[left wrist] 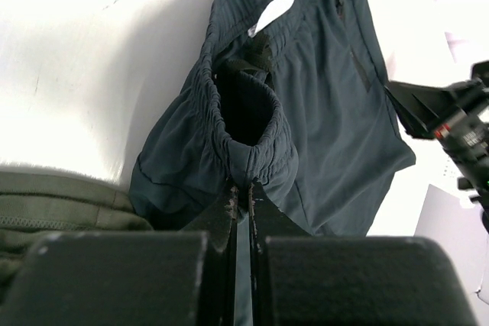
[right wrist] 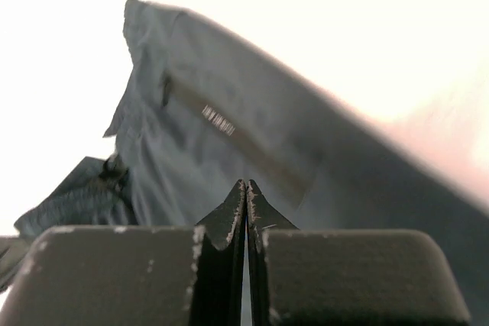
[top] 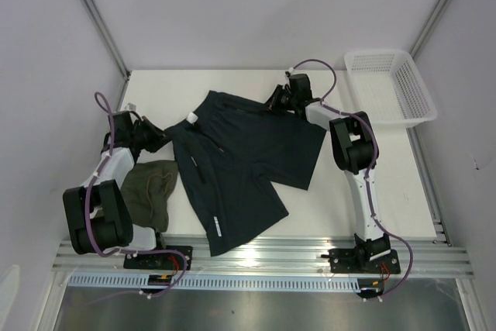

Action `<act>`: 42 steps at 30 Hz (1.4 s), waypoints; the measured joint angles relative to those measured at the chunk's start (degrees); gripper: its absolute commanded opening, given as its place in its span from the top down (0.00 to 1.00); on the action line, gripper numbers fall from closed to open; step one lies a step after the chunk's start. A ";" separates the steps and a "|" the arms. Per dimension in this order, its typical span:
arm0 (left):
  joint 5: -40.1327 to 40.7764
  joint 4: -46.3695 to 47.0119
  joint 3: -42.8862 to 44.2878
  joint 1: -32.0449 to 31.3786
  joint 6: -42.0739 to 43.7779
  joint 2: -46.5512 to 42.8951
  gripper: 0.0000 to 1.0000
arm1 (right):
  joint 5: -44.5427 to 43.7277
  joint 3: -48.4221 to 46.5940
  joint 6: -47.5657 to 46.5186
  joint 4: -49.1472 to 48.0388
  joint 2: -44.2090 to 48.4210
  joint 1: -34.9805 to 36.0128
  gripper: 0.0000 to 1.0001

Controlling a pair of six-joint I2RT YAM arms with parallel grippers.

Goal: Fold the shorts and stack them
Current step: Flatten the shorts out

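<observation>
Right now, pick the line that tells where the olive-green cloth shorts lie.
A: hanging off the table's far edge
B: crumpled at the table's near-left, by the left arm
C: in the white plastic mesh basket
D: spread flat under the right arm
B: the olive-green cloth shorts lie crumpled on the table at its near-left, next to the left arm and beside the dark navy-teal cloth shorts.

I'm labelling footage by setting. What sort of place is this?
Probably a robotics lab test cell: a left arm and right arm bolted to a metal rail, a white table walled by plain white panels, with navy shorts and a mesh basket as props.
</observation>
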State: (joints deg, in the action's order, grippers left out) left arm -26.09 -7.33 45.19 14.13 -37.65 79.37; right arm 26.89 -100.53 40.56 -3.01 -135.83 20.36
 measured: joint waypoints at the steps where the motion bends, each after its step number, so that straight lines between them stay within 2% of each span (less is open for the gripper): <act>1: 0.00 0.24 0.00 0.00 0.00 -0.09 1.00 | -0.07 -1.31 0.44 0.13 -1.33 -0.22 1.00; 4: -0.09 1.22 -0.42 0.00 -0.22 -0.13 1.00 | -0.57 -4.11 1.49 0.11 -4.24 -1.03 1.00; 13: -1.79 5.01 -2.08 -0.02 -1.44 0.92 1.00 | -2.97 -4.81 4.48 -0.31 -6.60 -5.20 1.00; 20: -4.07 7.58 0.13 -4.22 -1.33 8.33 1.00 | -4.98 -4.28 5.14 -1.09 -6.56 -10.25 1.00; 26: -7.39 8.04 9.11 -10.01 -0.87 18.78 1.00 | -6.95 1.11 5.97 -4.07 -3.65 -15.30 1.00; 31: -8.17 8.70 8.83 -10.34 -0.92 19.50 1.00 | -8.39 2.27 5.05 -4.39 -2.67 -16.41 1.00; 35: -8.17 11.04 3.96 -8.83 -1.60 15.61 1.00 | -7.23 2.21 3.98 -4.59 -2.58 -14.21 0.80; 38: -7.52 11.41 -0.22 -7.61 -2.08 10.99 1.00 | -4.63 1.42 3.37 -4.85 -2.58 -11.58 0.74; 42: -6.60 12.57 -4.39 -5.68 -2.80 5.66 1.00 | -0.61 -2.03 3.15 -5.49 -2.60 -6.56 0.74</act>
State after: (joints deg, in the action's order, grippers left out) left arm -32.69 5.23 40.80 8.45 -40.45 85.03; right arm 26.28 -102.56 43.70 -8.49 -138.43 13.80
